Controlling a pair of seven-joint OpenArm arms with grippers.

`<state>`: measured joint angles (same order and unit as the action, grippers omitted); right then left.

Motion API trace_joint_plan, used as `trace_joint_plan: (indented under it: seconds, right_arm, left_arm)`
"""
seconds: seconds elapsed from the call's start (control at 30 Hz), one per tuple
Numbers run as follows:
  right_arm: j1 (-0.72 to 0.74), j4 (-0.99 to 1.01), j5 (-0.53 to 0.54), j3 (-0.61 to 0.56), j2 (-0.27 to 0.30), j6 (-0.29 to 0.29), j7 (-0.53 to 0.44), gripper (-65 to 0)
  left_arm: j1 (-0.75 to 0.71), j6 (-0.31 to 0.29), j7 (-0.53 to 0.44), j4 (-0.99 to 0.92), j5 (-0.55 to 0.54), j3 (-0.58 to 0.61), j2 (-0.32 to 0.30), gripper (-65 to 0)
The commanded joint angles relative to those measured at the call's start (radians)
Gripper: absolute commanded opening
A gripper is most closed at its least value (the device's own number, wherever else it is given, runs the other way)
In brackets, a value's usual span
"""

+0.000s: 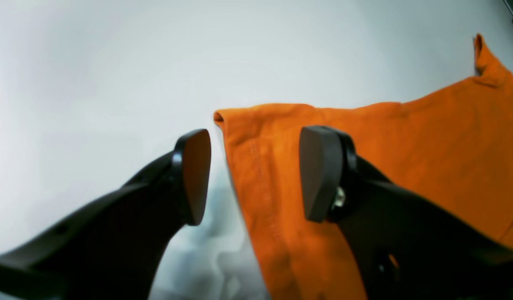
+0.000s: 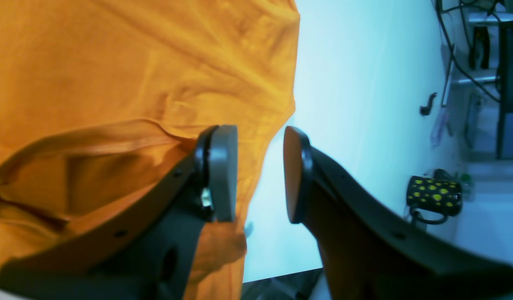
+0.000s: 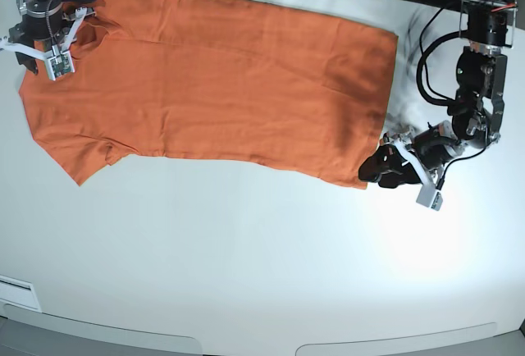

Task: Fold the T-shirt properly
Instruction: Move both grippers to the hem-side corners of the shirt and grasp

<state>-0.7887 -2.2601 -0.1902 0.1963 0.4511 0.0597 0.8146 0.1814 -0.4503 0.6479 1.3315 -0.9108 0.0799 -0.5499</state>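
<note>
Base view shows you the T-shirt point(image 3: 213, 77) spread flat across the far half of the white table point(image 3: 246, 266), its hem edge toward your left arm and its collar end toward your right arm. Your left gripper point(image 3: 379, 167) hovers at the near hem corner; in the left wrist view its jaws stand parted, straddling the shirt's edge, with one pad over the fabric and the other over bare table, gripping nothing. Your right gripper point(image 2: 256, 175) is likewise part open at the sleeve and shoulder edge, one finger over orange cloth. A spotted mug point(image 2: 433, 196) stands off beyond.
</note>
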Motion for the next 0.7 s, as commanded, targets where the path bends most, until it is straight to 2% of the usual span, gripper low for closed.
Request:
trace_joint_plan:
  seconds: [0.0, 0.23, 0.47, 0.67]
  right_arm:
    - [-0.003, -0.019, -0.006, 0.008, 0.012, -0.011, -0.017, -43.6]
    - [-0.003, -0.019, -0.005, 0.008, 0.012, -0.011, -0.014, -43.6]
    - [-0.003, -0.019, -0.005, 0.008, 0.012, -0.011, -0.015, -43.6]
    - [0.003, -0.019, -0.001, 0.008, 0.012, -0.011, -0.018, -43.6]
  left_arm:
    - [0.027, -0.002, -0.018, -0.001, -0.01, 0.0, -0.015, -29.9]
    - [0.066, 0.001, -0.019, -0.116, -0.01, 0.011, 0.012, -29.9]
    - [0.106, -0.057, -0.012, -0.257, -0.019, 0.011, 0.057, -29.9]
    - [0.119, -0.109, 0.129, -0.272, -0.105, 0.012, 0.108, -29.9]
